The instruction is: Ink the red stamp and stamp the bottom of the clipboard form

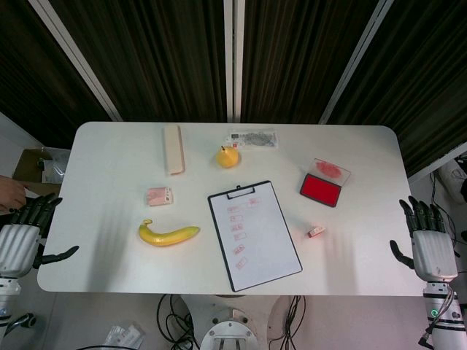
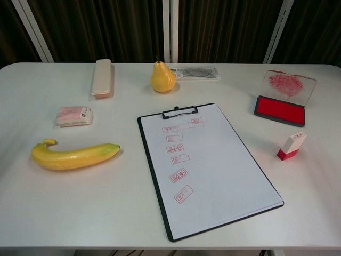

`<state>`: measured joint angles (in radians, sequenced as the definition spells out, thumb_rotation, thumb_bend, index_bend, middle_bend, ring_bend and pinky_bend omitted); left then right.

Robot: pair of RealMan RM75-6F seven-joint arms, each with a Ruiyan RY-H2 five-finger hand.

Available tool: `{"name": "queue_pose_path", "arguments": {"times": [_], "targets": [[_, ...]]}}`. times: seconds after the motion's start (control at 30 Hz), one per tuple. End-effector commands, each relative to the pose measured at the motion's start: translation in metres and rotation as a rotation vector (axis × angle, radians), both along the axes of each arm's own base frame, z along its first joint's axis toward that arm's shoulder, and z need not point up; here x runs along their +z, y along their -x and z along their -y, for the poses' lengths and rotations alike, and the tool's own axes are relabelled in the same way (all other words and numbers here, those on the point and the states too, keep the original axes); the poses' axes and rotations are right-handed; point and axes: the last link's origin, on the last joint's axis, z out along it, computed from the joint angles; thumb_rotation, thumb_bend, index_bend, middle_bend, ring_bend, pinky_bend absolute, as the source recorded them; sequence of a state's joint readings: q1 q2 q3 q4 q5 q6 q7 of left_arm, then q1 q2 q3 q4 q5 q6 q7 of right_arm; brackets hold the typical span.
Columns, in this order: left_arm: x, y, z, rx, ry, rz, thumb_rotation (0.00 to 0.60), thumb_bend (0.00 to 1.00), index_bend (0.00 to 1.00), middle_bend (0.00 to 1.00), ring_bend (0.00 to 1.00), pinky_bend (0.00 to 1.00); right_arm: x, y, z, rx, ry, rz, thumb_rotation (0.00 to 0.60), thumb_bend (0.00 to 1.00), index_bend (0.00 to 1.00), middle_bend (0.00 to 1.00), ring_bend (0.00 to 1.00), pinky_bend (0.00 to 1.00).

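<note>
The clipboard lies at the table's middle front, its white form bearing several red stamp marks down the left side. A small red-and-white stamp lies on the table to its right. Behind the stamp sits the red ink pad, its clear lid tilted open behind it. My left hand hangs off the table's left edge, fingers spread, holding nothing. My right hand hovers off the right edge, likewise spread and empty. Neither hand shows in the chest view.
A banana lies left of the clipboard, a pink packet behind it. A beige case, a pear and a plastic sachet line the far side.
</note>
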<state>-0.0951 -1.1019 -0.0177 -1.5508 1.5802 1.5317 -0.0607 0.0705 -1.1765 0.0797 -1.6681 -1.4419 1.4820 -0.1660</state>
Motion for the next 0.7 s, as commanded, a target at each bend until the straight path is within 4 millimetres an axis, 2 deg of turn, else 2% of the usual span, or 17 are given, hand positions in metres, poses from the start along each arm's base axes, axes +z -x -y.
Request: {"name": "queue_pose_path", "arguments": {"times": [0.03,0.47,0.5,0.57,0.63,0.7], "targets": [[0.0,0.0,0.0,-0.001,0.0,0.001,0.4,0.07,0.11,0.08,0.09,0.18,0.0,0.0,0.0,0.0,0.0,-0.001,0.6,0.23,0.0,0.0,0.0,0.0],[0.0,-0.002,-0.001,-0.012,0.0,0.006,0.399,0.06,0.11,0.08,0.09,0.18,-0.001,-0.003,0.004,0.037,-0.016,-0.026,0.6,0.23,0.0,0.0,0.0,0.0],[0.0,-0.002,-0.001,-0.012,0.002,0.006,0.397,0.06,0.11,0.08,0.09,0.18,0.0,-0.003,0.006,0.046,-0.022,-0.047,0.6,0.24,0.0,0.0,0.01,0.03],[-0.001,-0.002,-0.001,-0.012,0.005,0.005,0.396,0.06,0.11,0.08,0.09,0.18,-0.001,-0.008,0.012,0.095,-0.035,-0.068,0.6,0.24,0.0,0.0,0.14,0.29],[-0.001,-0.001,-0.001,-0.009,0.008,0.006,0.4,0.06,0.11,0.08,0.09,0.18,-0.005,-0.013,0.019,0.137,-0.09,-0.101,0.6,0.24,0.0,0.0,0.33,0.59],[-0.002,-0.001,-0.001,-0.008,0.012,0.009,0.4,0.06,0.11,0.08,0.09,0.18,-0.01,-0.022,0.028,0.2,-0.141,-0.127,0.6,0.25,0.0,0.02,0.5,0.79]]}}
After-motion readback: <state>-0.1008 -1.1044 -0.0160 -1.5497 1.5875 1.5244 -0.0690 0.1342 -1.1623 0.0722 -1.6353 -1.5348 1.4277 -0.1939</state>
